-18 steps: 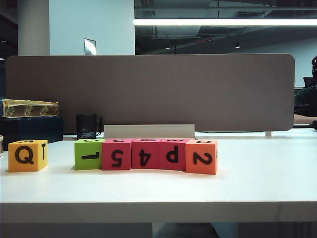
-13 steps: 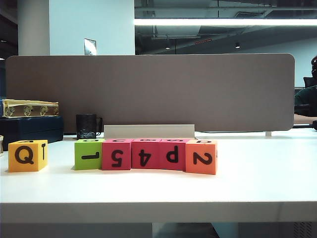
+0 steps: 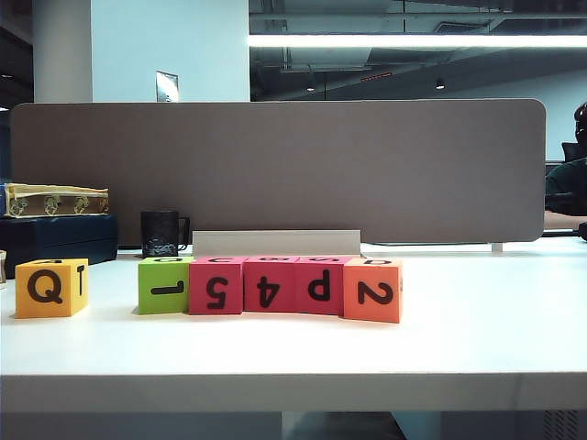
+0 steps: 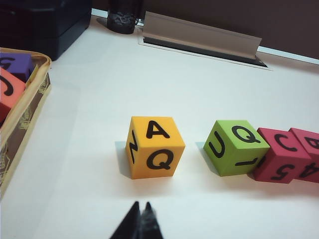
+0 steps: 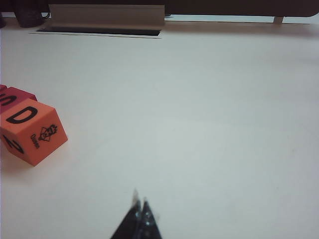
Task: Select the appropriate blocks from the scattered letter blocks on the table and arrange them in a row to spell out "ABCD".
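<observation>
Exterior view: five blocks are sitting in a tight row near the middle of the table [image 3: 477, 339], green [image 3: 163, 286], then pink 5 [image 3: 216, 287], pink 4 [image 3: 269, 286], pink P [image 3: 320, 286] and orange 2 [image 3: 373, 291]. The yellow Q block [image 3: 50, 288] is sitting well apart on the left. No arms are showing here.

Left wrist view: the left tool [image 4: 140, 219] is hanging low just in front of the yellow block [image 4: 154, 147], tips pinched together, gripping nothing. That block is showing A on top, the 5 block [image 4: 281, 154] C. I'm guessing the tops are what's spelling the word, so A is probably waiting to join the row and green and pink P are the odd ones out.

Right wrist view: the right tool [image 5: 140, 216] is also looking closed and empty, over bare table. The orange block [image 5: 32, 130], D on top, is ending the row off to its side.
</observation>
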You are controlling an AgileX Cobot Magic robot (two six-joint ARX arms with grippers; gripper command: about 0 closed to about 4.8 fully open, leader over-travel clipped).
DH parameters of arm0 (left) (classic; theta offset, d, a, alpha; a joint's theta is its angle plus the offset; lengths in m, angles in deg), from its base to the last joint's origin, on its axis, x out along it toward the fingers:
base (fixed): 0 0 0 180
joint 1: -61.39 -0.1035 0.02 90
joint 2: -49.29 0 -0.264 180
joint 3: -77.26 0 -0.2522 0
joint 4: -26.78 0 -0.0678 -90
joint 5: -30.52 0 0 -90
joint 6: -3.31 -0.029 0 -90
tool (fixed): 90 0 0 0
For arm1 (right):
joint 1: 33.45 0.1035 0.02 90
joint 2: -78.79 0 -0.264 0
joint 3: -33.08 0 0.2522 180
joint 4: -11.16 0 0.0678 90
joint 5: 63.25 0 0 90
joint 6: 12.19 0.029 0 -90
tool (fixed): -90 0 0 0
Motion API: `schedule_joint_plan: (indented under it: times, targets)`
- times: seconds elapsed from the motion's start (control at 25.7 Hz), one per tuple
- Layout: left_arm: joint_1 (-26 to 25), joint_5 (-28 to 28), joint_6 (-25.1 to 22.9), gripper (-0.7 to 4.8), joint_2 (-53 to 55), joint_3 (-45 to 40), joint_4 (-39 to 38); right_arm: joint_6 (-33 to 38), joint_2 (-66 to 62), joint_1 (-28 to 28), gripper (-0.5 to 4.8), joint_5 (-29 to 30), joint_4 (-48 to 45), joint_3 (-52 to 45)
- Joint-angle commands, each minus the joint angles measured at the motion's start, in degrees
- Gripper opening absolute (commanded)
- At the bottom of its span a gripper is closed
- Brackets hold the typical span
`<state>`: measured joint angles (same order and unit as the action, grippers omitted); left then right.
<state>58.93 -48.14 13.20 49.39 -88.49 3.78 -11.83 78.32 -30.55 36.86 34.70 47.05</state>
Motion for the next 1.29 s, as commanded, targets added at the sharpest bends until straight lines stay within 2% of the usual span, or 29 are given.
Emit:
schedule_joint_plan:
  times: [0.04,0.16,0.23,0.47,0.86,0.97,1.17,1.29]
  targets:
    - [-0.1,0.3,0.4,-0.05,0.1,0.1,-0.1,1.4,0.6,0.1,-0.02,1.2,-1.6,-0.2]
    - [-0.1,0.5,2.8,-0.05,0.1,0.2,-0.1,4.0,0.6,0.1,-0.02,4.2,-6.0,-0.1]
    - [-0.1,2.7,5.5,-0.05,0.1,1.3,-0.1,5.4,0.6,0.1,-0.02,5.2,-8.8,0.1]
    - [0.0,4.3,5.5,-0.05,0.1,8.3,-0.9,10.6,0.6,0.3,-0.02,5.3,-10.1,1.7]
    - [0.0,6.1,5.8,-0.05,0.6,16.9,-4.6,10.7,0.3,0.3,-0.02,5.2,-9.7,15.1]
    - [0.0,8.2,5.8,-0.05,3.7,20.3,-5.4,10.7,-1.6,0.3,-0.02,5.1,-8.2,19.4]
    - [0.0,8.6,5.7,-0.05,11.8,25.2,-5.3,10.7,-8.9,0.4,-0.02,5.4,-5.5,25.4]
    - [0.0,12.3,5.1,-0.05,18.1,29.5,-5.2,10.6,-16.2,0.4,-0.02,7.6,-1.8,30.8]
